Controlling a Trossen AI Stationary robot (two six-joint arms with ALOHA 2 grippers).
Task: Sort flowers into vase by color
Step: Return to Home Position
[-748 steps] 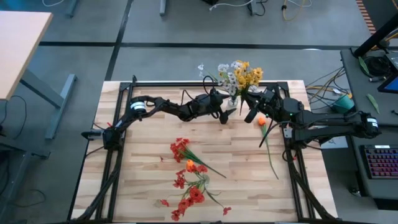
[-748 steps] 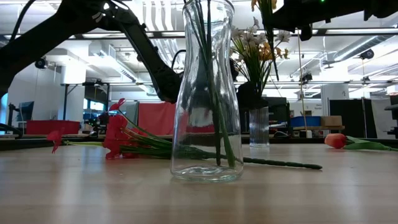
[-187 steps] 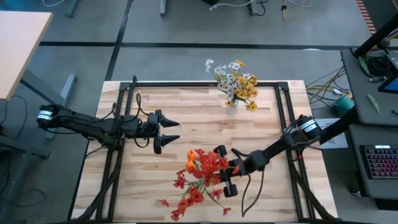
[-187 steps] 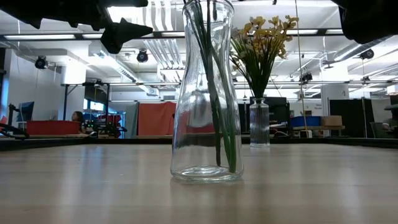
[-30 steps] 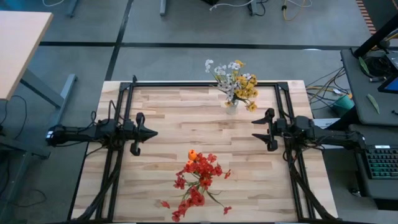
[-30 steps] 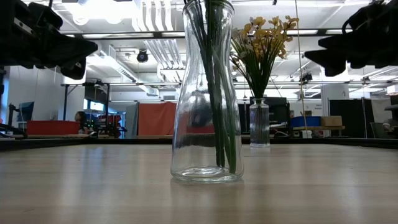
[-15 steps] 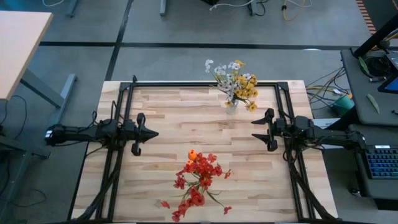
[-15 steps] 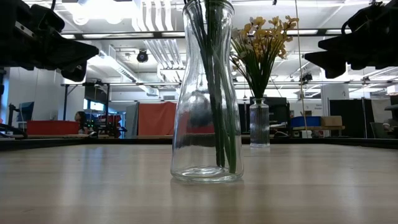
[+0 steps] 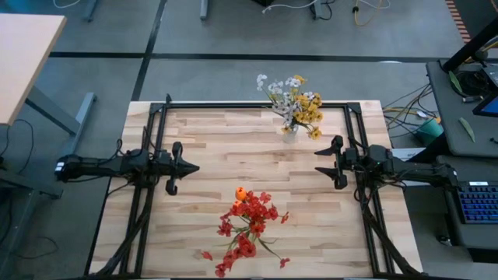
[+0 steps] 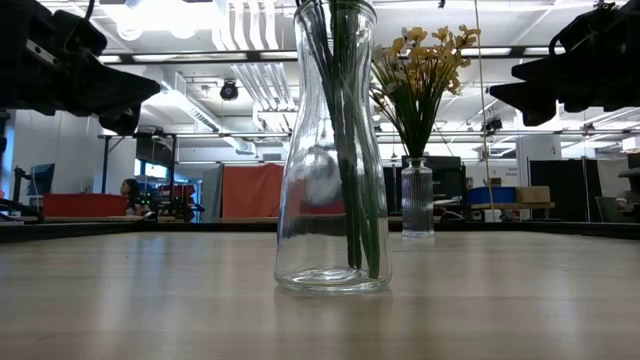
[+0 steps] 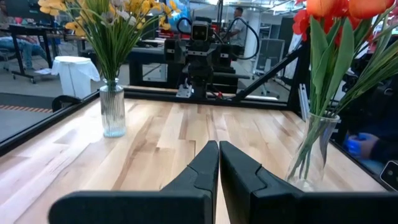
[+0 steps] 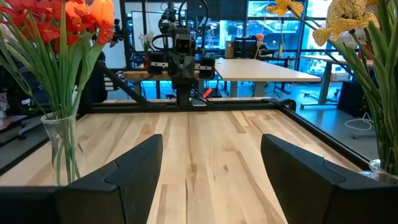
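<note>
Progress: by my reading the sorting is finished; you'll find no stem loose on the table [image 9: 218, 132].
Left to do: only parking the arms, and both look nearly home.
Near vase [image 10: 332, 200]: at 6 o'clock, holding the red and orange flowers [image 9: 250, 211].
Left gripper [image 11: 218, 144]: at 9 o'clock, fingers pressed together on nothing.
Right gripper [image 12: 211, 142]: at 3 o'clock, fingers spread wide, nothing between them.
Far vase [image 10: 417, 200]: near 12 o'clock, holding the yellow and white flowers [image 9: 299, 101].
Count: two vases, two bunches, one per vase; two orange blooms top the reds; you can't count single stems here.
</note>
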